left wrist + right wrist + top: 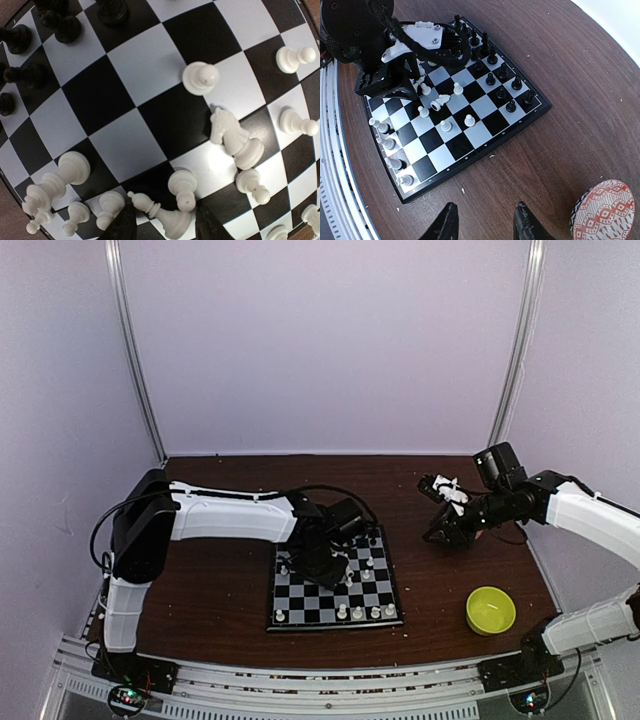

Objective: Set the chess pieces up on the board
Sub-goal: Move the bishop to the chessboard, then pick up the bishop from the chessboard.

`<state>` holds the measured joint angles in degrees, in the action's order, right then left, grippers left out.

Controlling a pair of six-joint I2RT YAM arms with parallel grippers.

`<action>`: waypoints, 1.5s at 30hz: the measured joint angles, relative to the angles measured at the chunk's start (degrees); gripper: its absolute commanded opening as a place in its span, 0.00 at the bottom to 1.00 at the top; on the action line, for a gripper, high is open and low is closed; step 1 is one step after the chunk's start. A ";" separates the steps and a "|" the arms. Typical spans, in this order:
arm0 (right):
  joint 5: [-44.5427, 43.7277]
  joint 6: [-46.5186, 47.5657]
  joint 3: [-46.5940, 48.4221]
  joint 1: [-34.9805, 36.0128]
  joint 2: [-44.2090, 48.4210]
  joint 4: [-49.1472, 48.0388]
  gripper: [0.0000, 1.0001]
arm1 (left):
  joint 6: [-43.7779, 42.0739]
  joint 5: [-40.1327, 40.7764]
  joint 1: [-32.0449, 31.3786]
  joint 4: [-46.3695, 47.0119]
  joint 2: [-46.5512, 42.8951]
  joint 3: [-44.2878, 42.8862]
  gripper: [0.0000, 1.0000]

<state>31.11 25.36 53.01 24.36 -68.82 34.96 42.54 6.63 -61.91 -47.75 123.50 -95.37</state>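
Your left gripper (164, 227) hangs low over the board (462, 145), jaws apart on either side of a white piece (150, 207) lying on its side. A white knight (232, 135) lies toppled too, so two are down. The other chess pieces (490, 78) are too crowded to count. There is one board, one yellow-green bowl (491, 610) and one red-patterned bowl (607, 210). Your left arm (235, 518) reaches rightward, wrist bent down. Your right gripper (485, 220) hovers over the table (560, 75) beside the board, jaws parted, nothing between them.
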 measured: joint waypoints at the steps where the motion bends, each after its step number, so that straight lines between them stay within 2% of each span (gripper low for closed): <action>1: 0.00 0.02 0.00 0.00 -0.02 0.02 0.37 | 0.09 0.02 0.00 0.00 0.00 0.00 0.39; 12: 0.02 0.22 0.04 0.00 -0.42 0.24 0.37 | 0.90 1.25 0.00 1.27 -2.51 4.22 0.38; 19: 0.20 0.42 0.42 0.00 -1.38 0.79 0.37 | 0.92 1.53 0.00 1.25 -2.71 4.48 0.43; 25: 0.22 0.42 0.42 0.00 -1.38 1.07 0.37 | 0.90 1.49 0.15 1.18 -2.71 4.39 0.33; 35: 0.22 0.44 0.68 0.00 -1.77 1.53 0.37 | 1.03 1.51 0.74 0.87 -2.71 4.42 0.26; 45: 0.22 0.44 0.87 0.00 -1.95 1.55 0.37 | -0.02 -0.22 1.22 0.83 -3.41 5.35 0.12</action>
<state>31.33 25.80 53.89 24.36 -70.76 36.51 42.52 6.42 -60.69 -46.92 120.09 -90.02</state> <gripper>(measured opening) 0.369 0.163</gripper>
